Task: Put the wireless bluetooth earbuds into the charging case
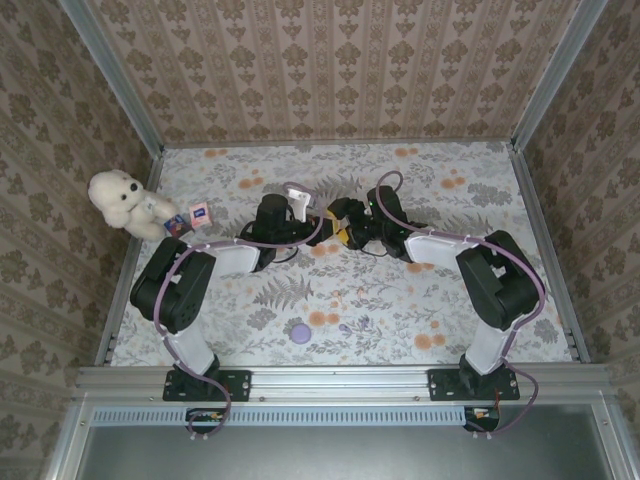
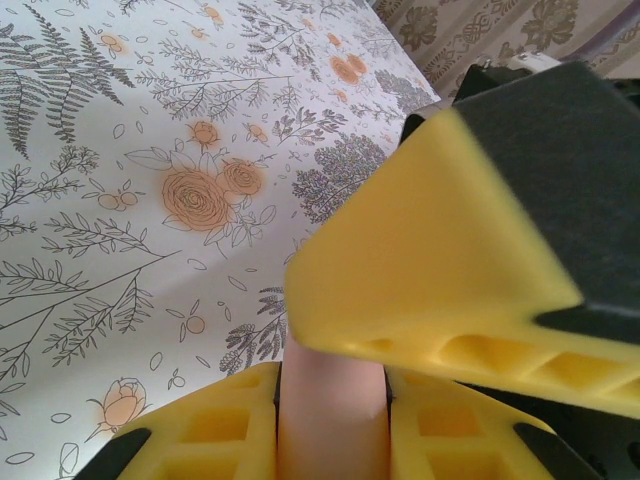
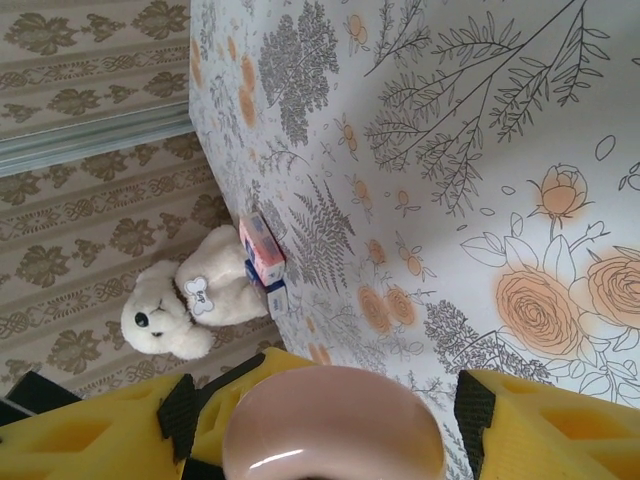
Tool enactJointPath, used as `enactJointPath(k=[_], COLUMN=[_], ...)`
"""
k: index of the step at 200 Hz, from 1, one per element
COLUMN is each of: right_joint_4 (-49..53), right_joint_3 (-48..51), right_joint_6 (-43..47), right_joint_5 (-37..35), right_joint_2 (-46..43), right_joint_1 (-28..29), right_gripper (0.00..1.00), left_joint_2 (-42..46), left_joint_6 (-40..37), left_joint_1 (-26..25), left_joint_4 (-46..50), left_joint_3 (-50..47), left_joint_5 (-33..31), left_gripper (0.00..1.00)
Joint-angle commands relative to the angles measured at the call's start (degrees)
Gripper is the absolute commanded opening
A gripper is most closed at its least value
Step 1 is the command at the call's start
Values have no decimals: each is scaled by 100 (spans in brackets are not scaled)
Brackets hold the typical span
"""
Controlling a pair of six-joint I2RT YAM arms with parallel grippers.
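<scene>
Case (image 2: pixel 333 425): pink, was held near table centre, slightly toward 12 o'clock.
Left gripper (image 2: pixel 330 388): was clenched on case.
Right gripper (image 3: pixel 335 405): jaws stood parted, straddling case from 3 o'clock.
Technique: right needed a square, gentle closure; left, no twisting.

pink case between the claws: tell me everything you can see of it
The pink case looks like smooth, glossy plastic, pale pink, with a rounded outline and a bright highlight near its lower edge. No seam, open lid or earbud can be made out. The left claw is shut on it, yellow foam pressed against both sides. The right claw straddles it with its jaws apart, and contact there is unclear. The floral table lies behind it.
</scene>
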State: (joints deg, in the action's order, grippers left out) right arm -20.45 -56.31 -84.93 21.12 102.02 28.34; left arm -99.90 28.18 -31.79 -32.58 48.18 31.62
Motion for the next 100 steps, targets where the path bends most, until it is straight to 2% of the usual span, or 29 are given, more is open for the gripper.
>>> enactJointPath(k=[1,100], right_joint_4=[-59,-240], right_joint_3=[-134,-231], right_joint_6=[-281,-435], right_joint_5=[-97,-63], right_joint_2=[187,293], right_joint_1=[43,68], right_gripper=[70,55], left_joint_2=[58,-109], left_joint_6=[-120,-67], left_joint_1=[6,-20], left_joint_4=[-117,-214], left_joint_3=[15,49], left_joint_5=[-11,38], left_gripper=[5,5])
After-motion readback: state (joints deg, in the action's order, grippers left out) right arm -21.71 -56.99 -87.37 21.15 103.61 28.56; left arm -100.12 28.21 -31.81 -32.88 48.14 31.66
